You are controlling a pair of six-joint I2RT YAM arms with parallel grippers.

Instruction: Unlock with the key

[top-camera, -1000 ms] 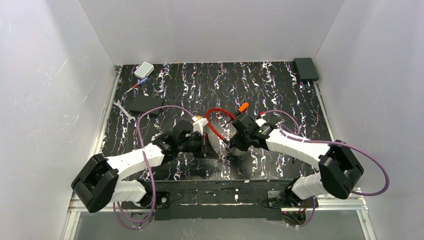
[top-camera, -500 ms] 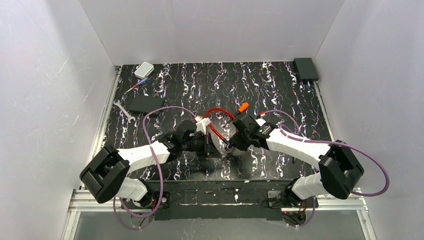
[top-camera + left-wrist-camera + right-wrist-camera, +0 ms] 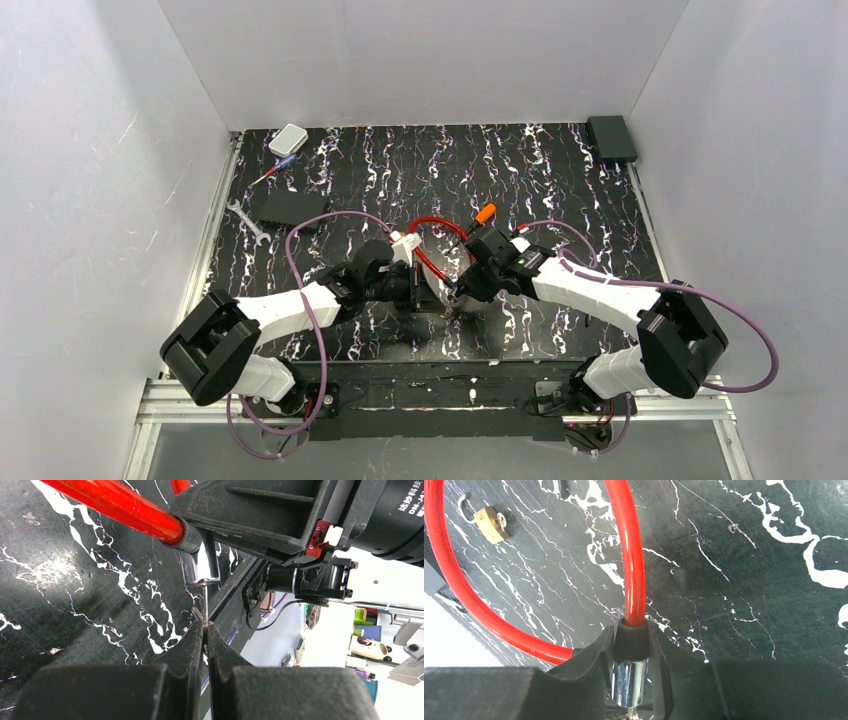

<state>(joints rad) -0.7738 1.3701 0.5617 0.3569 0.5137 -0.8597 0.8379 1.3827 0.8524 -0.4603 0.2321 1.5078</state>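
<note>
Though invisible from above, thin pin (image 3: 205,597) between left claw's (image 3: 205,626) tips.

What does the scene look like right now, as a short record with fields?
left fingers: shut on the key, its thin blade reaching the chrome lock end
right fingers: shut on the lock end
red cable: looping out from the lock end
brass padlock: lying on the table, apart from both arms
wrench: far left of the table
</note>
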